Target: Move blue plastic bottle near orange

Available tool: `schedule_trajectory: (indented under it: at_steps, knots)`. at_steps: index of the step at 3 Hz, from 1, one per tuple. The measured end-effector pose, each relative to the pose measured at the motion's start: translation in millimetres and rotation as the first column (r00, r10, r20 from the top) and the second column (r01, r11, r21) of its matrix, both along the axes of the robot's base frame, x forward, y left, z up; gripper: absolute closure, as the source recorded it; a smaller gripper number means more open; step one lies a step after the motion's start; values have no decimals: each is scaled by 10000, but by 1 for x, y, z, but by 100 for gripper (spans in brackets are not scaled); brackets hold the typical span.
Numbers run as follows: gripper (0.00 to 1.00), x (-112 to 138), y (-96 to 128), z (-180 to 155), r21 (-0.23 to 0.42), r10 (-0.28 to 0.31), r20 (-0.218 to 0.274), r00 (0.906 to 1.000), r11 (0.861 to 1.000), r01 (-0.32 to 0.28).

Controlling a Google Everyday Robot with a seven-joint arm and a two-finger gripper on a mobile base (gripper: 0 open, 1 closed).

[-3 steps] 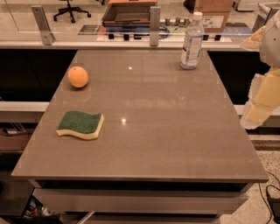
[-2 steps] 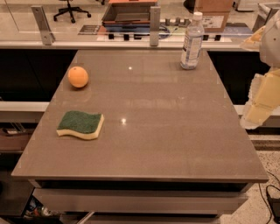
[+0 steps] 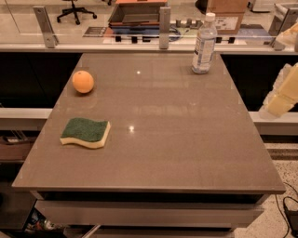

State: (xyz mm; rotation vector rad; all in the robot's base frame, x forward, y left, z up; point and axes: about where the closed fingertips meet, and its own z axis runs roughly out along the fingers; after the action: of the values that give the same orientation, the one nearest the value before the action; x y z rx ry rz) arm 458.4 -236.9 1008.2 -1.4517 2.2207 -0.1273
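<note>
The blue plastic bottle (image 3: 204, 44) stands upright at the far right of the brown table (image 3: 186, 139); it is clear with a white cap and a white-and-blue label. The orange (image 3: 83, 81) lies at the far left of the table, well apart from the bottle. My gripper (image 3: 282, 95) shows as a cream-coloured shape at the right edge of the view. It is off the table's right side, nearer to me than the bottle, and touches neither thing.
A green-and-yellow sponge (image 3: 86, 132) lies on the left of the table, nearer to me than the orange. A glass rail with metal posts (image 3: 164, 21) runs along the table's far edge. A cardboard box (image 3: 228, 14) stands behind it.
</note>
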Motion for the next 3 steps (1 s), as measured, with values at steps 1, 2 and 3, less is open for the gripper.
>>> schedule_trajectory:
  at_steps: [1, 2, 3]
  knots:
    - [0, 16, -17, 6, 1025, -1668, 646, 9839, 9818, 1597]
    - [0, 42, -22, 6, 2260, -3179, 1288, 9393, 9317, 2844]
    - [0, 77, -22, -2, 3414, -3822, 1813, 9061, 8885, 3065]
